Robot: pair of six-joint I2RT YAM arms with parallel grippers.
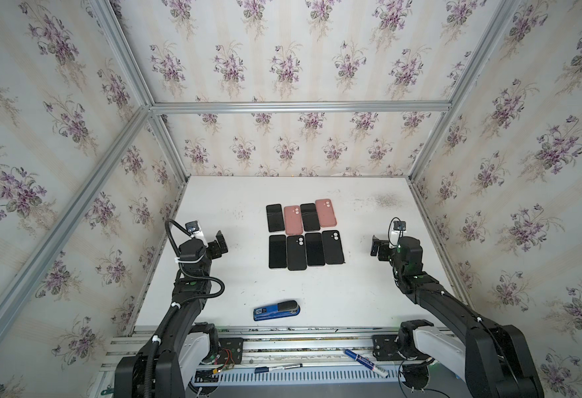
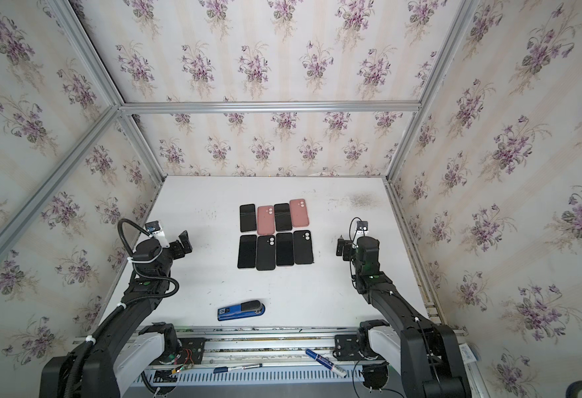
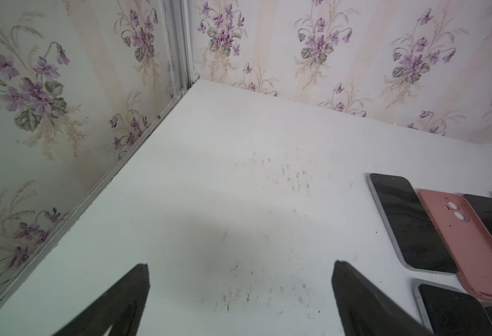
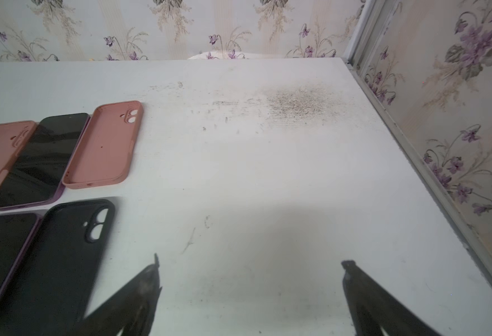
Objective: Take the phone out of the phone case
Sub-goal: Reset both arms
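Note:
Two rows of phones and cases lie side by side at the table's middle in both top views. In the back row, black phones (image 1: pixel 275 217) (image 1: pixel 309 217) alternate with pink cases (image 1: pixel 292 220) (image 1: pixel 326 213). In the front row, phones (image 1: pixel 277 251) (image 1: pixel 314 248) alternate with black cases (image 1: pixel 296 252) (image 1: pixel 332 247). The right wrist view shows the end pink case (image 4: pixel 105 145) and end black case (image 4: pixel 61 256) lying empty, hollow side up. My left gripper (image 1: pixel 221 242) (image 3: pixel 240 264) hangs open left of the rows. My right gripper (image 1: pixel 375 245) (image 4: pixel 252 262) hangs open right of them. Neither touches anything.
A blue stapler (image 1: pixel 276 310) lies near the table's front edge. Two markers (image 1: pixel 365 362) (image 1: pixel 277 368) rest on the rail in front. Flowered walls with metal frame posts (image 3: pixel 178 43) close in the table at the left, back and right. A dark smudge (image 4: pixel 297 101) marks the back right.

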